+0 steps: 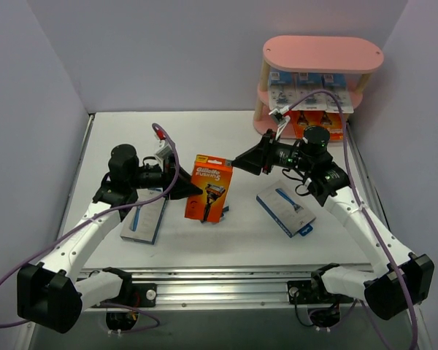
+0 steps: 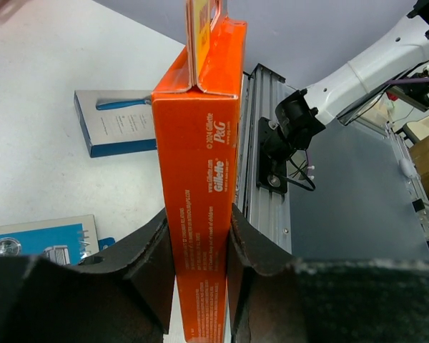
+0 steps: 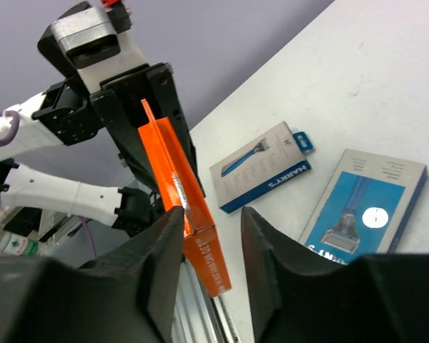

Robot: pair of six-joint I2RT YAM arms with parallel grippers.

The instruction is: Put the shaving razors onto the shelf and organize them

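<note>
Orange razor box point(image 1: 208, 188) upright, clamped in left gripper point(image 2: 199, 218); right gripper point(image 3: 211, 218) released, straddling it.

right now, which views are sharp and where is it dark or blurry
Top external: even soft light, faint shadows, the orange box print sharp. Left wrist: the box's small print is readable, but the left gripper's fingers are near, dark and soft. Right wrist: the right gripper's fingers are dark and blurred, the grey box lettering is readable.
</note>
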